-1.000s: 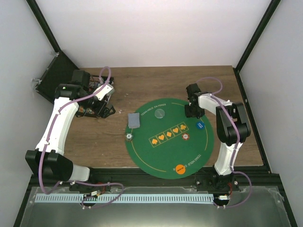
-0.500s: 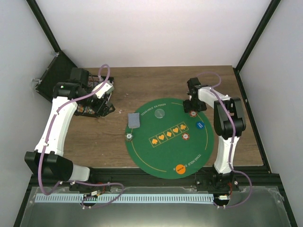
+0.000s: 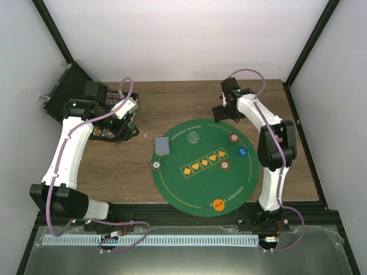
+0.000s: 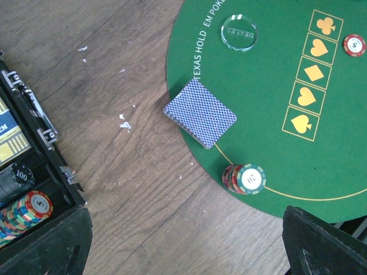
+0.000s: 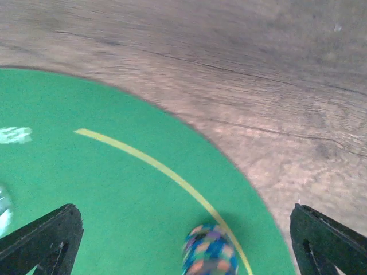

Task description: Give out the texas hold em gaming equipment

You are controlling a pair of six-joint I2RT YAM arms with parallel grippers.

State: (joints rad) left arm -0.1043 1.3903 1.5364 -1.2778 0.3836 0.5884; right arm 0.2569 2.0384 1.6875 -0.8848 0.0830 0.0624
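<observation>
From above, the left gripper is seen beside the black case, arm bent; the right gripper is held at the far rim of the round felt mat. In the left wrist view, spread, empty fingers are shown; a patterned card deck overlaps the mat rim. In the right wrist view, fingers are parted, empty; a blurred chip stack is cut off below.

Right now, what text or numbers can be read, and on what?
"TEXAS HOLD EM POK", cut off by the frame: green mat.
"DEALER": clear button.
"100": black chip in the case.
Red-and-white chip: "5".
</observation>
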